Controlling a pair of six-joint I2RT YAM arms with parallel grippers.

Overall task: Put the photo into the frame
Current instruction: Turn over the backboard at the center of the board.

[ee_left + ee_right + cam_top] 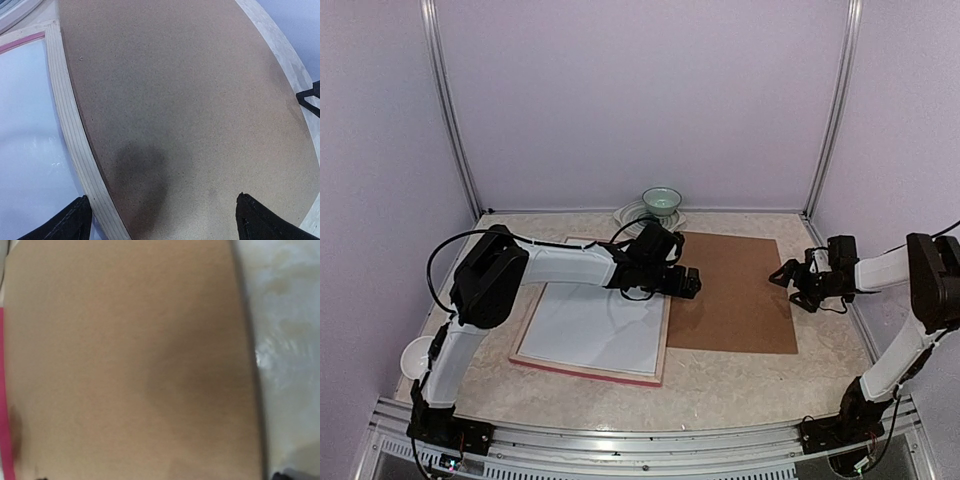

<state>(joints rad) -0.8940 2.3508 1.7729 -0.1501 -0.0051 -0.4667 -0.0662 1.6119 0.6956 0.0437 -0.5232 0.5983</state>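
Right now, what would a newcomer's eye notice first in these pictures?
First, the large frame lying flat left of centre, pale wood back up, pink edge, white sheet inside, with the brown hardboard beside it on the right. The left end effector hovers open over their shared border; the right end effector is open at the board's right edge. A green bowl sits at the back.

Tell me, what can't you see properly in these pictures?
- Whether the white sheet in the frame is the photo: only blank white shows.
- Frame's far right corner: top view, left arm covers it.
- Bowl inside: top view, too small.
- Right wrist view: blurry board.
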